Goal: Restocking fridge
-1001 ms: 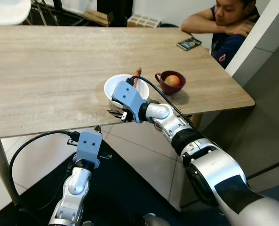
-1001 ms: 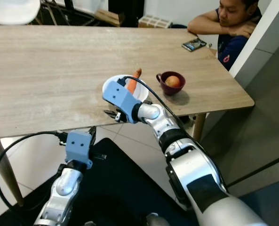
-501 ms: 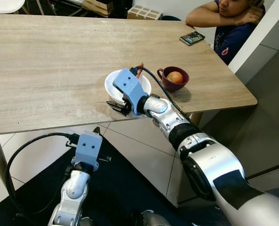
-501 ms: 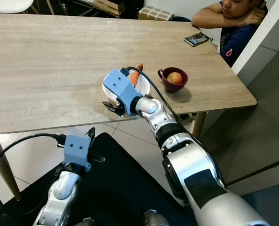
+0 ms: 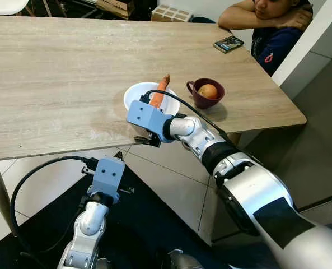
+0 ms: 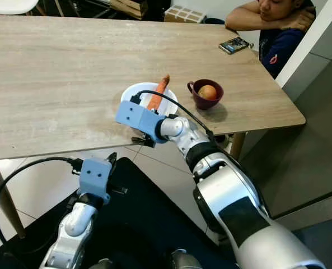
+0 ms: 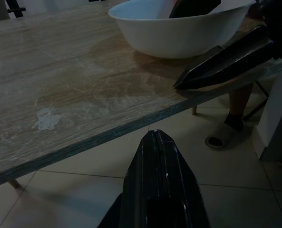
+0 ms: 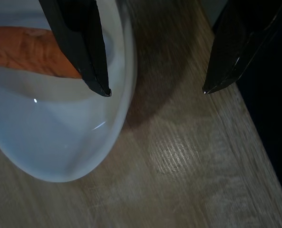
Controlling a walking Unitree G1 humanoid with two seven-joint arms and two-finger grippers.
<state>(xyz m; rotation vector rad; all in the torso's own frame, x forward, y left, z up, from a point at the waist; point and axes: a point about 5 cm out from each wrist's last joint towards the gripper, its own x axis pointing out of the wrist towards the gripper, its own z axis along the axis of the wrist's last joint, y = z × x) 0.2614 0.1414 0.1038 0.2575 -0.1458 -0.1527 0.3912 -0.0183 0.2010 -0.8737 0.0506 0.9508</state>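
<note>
At the near edge of the table [image 5: 54, 84], the right gripper [image 8: 155, 90] hangs with its two black fingers spread apart, one tip over the rim of the white bowl [image 5: 136, 95] and the other over bare wood beside it. It grips nothing. A carrot [image 5: 159, 92] lies in the bowl, its thin end poking over the far rim. Just beyond stands a dark red cup [image 5: 199, 100] with what looks like an apple [image 5: 207, 91] inside, though the fruit is too small to name surely. The left gripper [image 7: 156, 142] hangs low in front of the table edge, fingers pressed together and empty.

The bowl sits close to the table's edge, so a pinch on its rim alone could tip it or drag it off the wood; the smooth glazed wall may also slip between the fingers, spilling the carrot.

Pale wood grain covers the tabletop, with light floor tiles below. A person leans on the far corner, a phone [image 5: 228, 43] lying nearby.
</note>
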